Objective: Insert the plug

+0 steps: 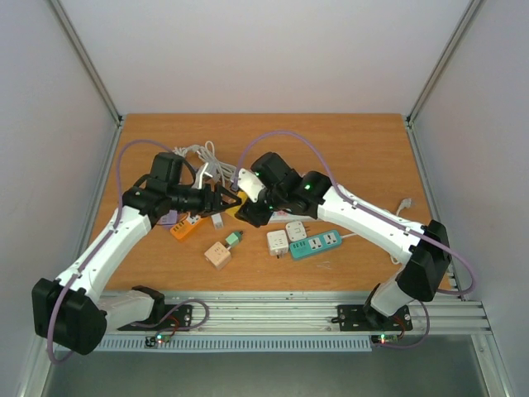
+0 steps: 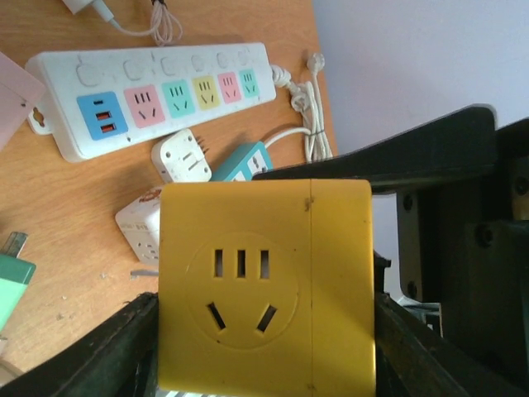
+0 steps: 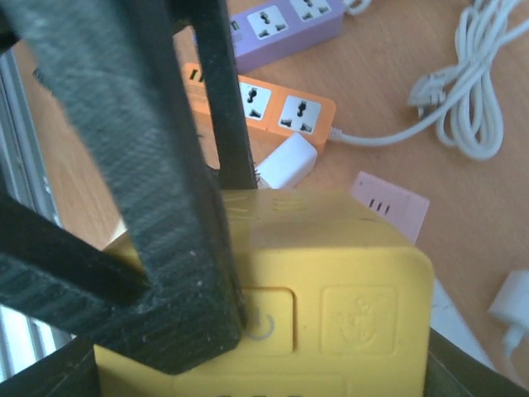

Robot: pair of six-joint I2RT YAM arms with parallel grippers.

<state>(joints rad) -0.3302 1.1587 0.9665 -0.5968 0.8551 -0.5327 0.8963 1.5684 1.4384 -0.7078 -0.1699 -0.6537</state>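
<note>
From above: hemmed by walls [image 1: 50,124] left, right and far, and by the rail [image 1: 289,310] near. Leaves open wood on the table [image 1: 355,141] along the far edge and down the right side. Crowds the middle. Holds the yellow cube [image 1: 239,212] at mid-table, clamped in the right gripper, being let go by the left gripper. Packs a cable coil [image 1: 207,161] just behind the left gripper and an orange strip [image 1: 186,227] just nearer than it. Toward the rail, sets a beige cube [image 1: 217,255] with a green plug [image 1: 234,240] just beside it. Beside the right forearm, fits two white cubes [image 1: 278,242] and a teal strip [image 1: 316,245].

From the left wrist: fills the frame with the yellow cube's socket face, set between the opening left fingers [image 2: 124,347] at its lower sides. Sets the right gripper's black body close over its top and right edges. Beyond, lays out a white strip [image 2: 157,91] of coloured sockets, with the white cubes and teal strip between that and the cube. Adds a bundled cord [image 2: 310,116] near the table's edge.

From the right wrist: looks onto the yellow cube's embossed face, crossed on the left by a black left finger. Places the right fingers [image 3: 483,368] at both lower corners, gripping the cube. Beyond, shows a white block [image 3: 285,161] just past the cube, the orange strip, a purple strip [image 3: 289,21], a pink cube [image 3: 388,207] and the cable coil.
</note>
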